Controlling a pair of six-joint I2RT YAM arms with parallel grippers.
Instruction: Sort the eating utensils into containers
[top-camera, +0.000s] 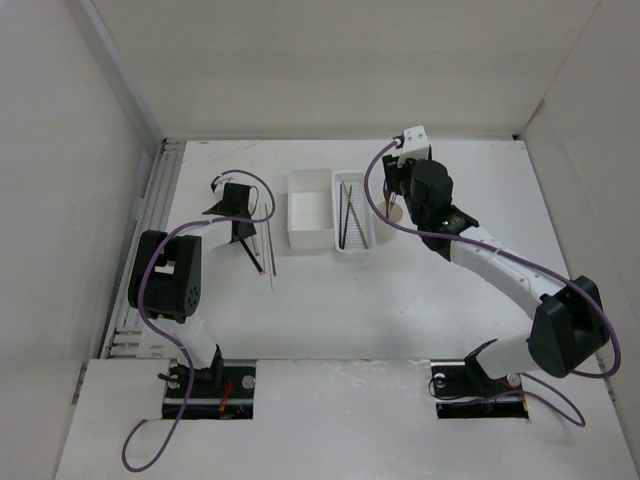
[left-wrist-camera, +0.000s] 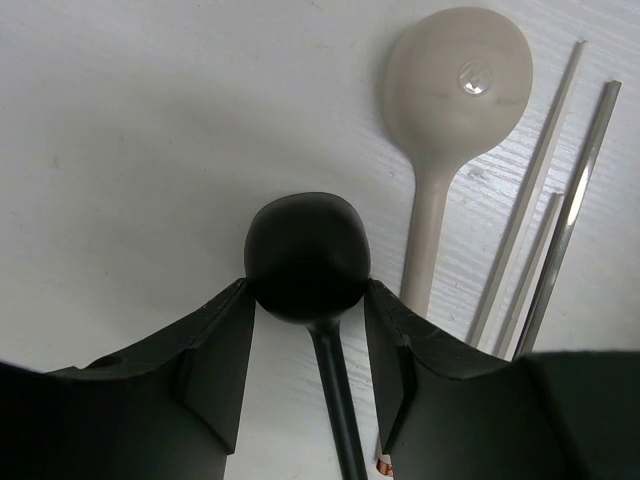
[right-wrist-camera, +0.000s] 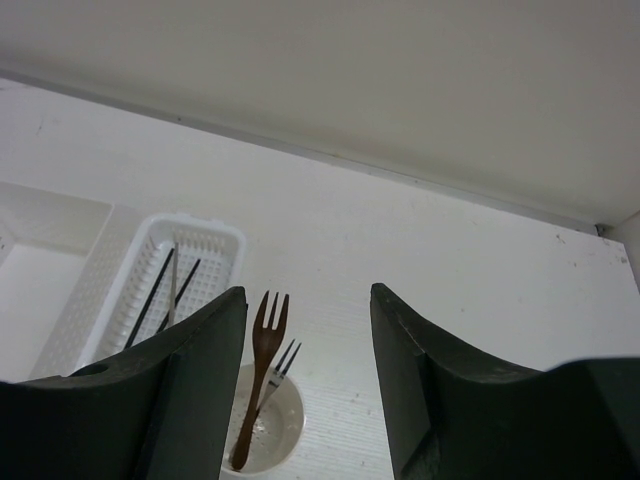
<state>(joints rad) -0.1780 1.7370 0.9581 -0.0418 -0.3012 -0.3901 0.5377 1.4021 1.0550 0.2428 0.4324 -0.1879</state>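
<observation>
My left gripper (top-camera: 240, 222) (left-wrist-camera: 307, 290) is low over the table, its fingers closed on a black spoon (left-wrist-camera: 307, 255) that lies flat, with the bowl at the fingertips. A beige spoon (left-wrist-camera: 455, 90) and pale chopsticks (left-wrist-camera: 560, 200) (top-camera: 270, 255) lie just right of it. My right gripper (top-camera: 400, 195) (right-wrist-camera: 308, 300) is open and empty above the small cream cup (right-wrist-camera: 270, 430), which holds a brown fork (right-wrist-camera: 262, 340) and a dark fork (right-wrist-camera: 283, 362). The perforated tray (top-camera: 352, 245) (right-wrist-camera: 215, 235) holds dark chopsticks (top-camera: 348, 215) and a pale one.
The white square box (top-camera: 310, 238) (right-wrist-camera: 50, 210) stands left of the tray and looks empty. White walls close in the table at the back and both sides. Purple cables loop over both arms.
</observation>
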